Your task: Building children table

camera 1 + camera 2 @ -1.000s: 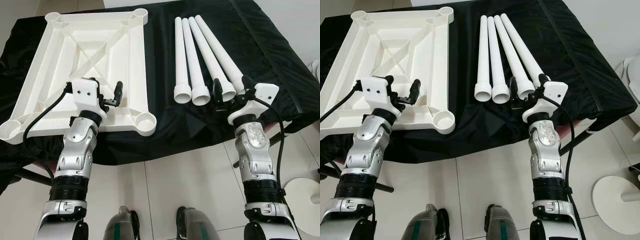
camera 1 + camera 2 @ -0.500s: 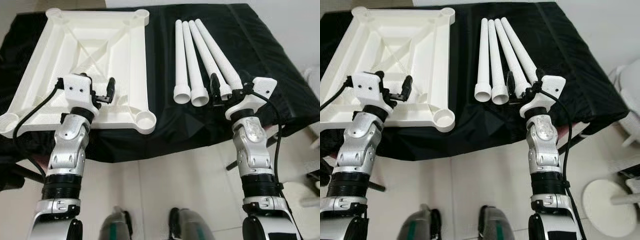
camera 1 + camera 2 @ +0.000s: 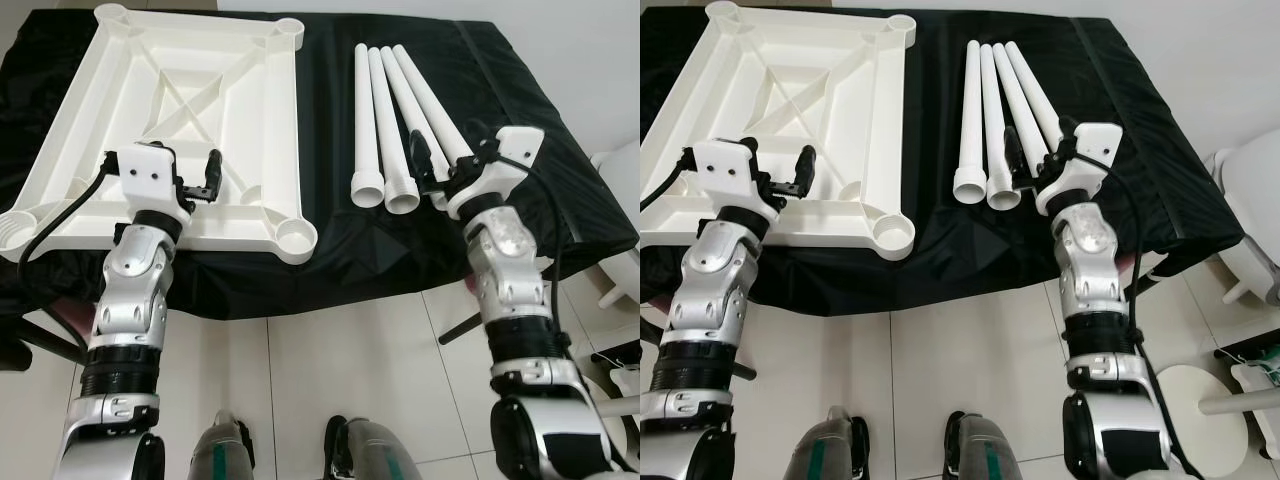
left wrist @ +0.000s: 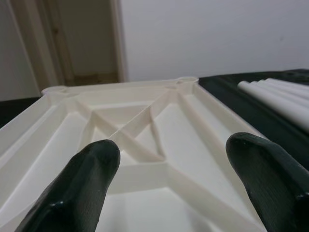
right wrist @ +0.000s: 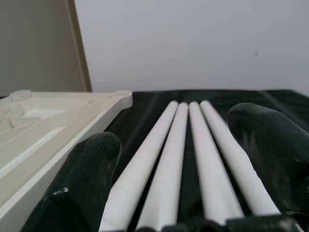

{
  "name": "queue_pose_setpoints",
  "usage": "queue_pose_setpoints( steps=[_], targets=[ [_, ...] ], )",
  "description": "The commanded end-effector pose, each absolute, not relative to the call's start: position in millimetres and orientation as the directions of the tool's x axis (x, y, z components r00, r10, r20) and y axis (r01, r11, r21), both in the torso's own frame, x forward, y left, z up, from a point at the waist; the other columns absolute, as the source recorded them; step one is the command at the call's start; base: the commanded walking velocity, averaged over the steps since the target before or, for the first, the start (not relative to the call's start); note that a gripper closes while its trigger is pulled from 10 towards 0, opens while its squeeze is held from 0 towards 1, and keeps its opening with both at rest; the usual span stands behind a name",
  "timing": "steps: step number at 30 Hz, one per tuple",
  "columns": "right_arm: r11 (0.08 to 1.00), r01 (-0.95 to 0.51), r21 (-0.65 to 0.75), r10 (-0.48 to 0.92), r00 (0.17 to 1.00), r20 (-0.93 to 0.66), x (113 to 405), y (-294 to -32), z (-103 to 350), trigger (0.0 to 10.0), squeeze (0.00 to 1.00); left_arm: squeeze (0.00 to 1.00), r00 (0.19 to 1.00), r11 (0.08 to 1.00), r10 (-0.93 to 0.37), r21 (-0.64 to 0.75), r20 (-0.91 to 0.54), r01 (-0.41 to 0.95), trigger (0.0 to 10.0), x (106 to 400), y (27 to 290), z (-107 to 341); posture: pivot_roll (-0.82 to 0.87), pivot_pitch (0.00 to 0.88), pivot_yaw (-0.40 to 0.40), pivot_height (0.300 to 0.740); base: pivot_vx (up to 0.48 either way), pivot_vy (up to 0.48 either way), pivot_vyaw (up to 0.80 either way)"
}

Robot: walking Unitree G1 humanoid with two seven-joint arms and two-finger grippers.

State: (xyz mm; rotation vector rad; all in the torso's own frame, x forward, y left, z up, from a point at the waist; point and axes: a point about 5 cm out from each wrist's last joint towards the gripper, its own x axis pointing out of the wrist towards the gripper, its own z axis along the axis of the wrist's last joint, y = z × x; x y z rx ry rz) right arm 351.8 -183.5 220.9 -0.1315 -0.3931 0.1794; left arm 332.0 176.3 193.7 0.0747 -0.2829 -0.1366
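Both arms have reached farther over the table than a second ago, and the right pincer (image 3: 1030, 160) is still at the open ends of the legs. Nearest, pale glossy floor tiles (image 3: 340, 370) meet the hanging edge of the wrinkled black cloth (image 3: 500, 80) that covers the table. On the cloth, the left pincer (image 3: 198, 175) hovers over the near part of the white plastic tabletop (image 3: 255, 70), its rounded black fingers (image 4: 77, 188) spread apart with nothing between them. That tabletop lies underside up on the robot's left, showing moulded ribs in an X and round sockets at its corners. To its right, four smooth white tube legs (image 3: 375, 110) lie side by side, flared open ends toward the robot, fanning slightly away. The right pincer's fingers (image 5: 82, 183) are spread wide over them, holding none.
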Motion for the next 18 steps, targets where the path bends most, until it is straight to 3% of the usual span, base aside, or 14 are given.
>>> queue_pose_setpoints(
  steps=[1,4,5,6,18],
  targets=[
    [0.979,-0.134,-0.151,0.181,0.912,0.367,348.5,-193.7,218.8,10.0,0.0,0.0,0.958,0.996,-0.074,0.073,0.277,0.056,10.0,331.5,174.7,191.1,-0.06,0.087,-0.036,0.74,0.0,0.0,0.0],
    [0.983,-0.113,-0.146,0.159,0.921,0.356,341.1,-197.6,207.9,10.0,0.0,0.0,0.966,0.997,-0.073,0.034,0.249,0.066,10.0,332.0,173.0,183.2,-0.14,0.007,0.052,0.74,0.0,0.0,0.0],
    [0.984,-0.109,-0.144,0.154,0.923,0.353,339.5,-197.4,204.7,10.0,0.0,0.0,0.968,0.997,-0.073,0.022,0.238,0.07,10.0,332.8,172.7,180.9,-0.14,0.007,0.052,0.74,0.0,0.0,0.0],
    [0.985,-0.105,-0.138,0.148,0.924,0.353,338.4,-197.0,201.8,10.0,0.0,0.0,0.97,0.996,-0.087,0.025,0.227,0.083,10.0,334.7,170.6,179.0,-0.16,0.0,0.1,0.74,0.0,0.0,0.0],
    [0.989,-0.04,-0.143,0.095,0.911,0.402,337.1,-204.0,207.7,10.0,0.0,0.0,0.954,0.979,-0.202,0.055,0.221,0.195,10.0,355.0,153.8,192.4,-0.25,0.0,0.21,0.74,0.0,0.0,0.0]
  ],
)
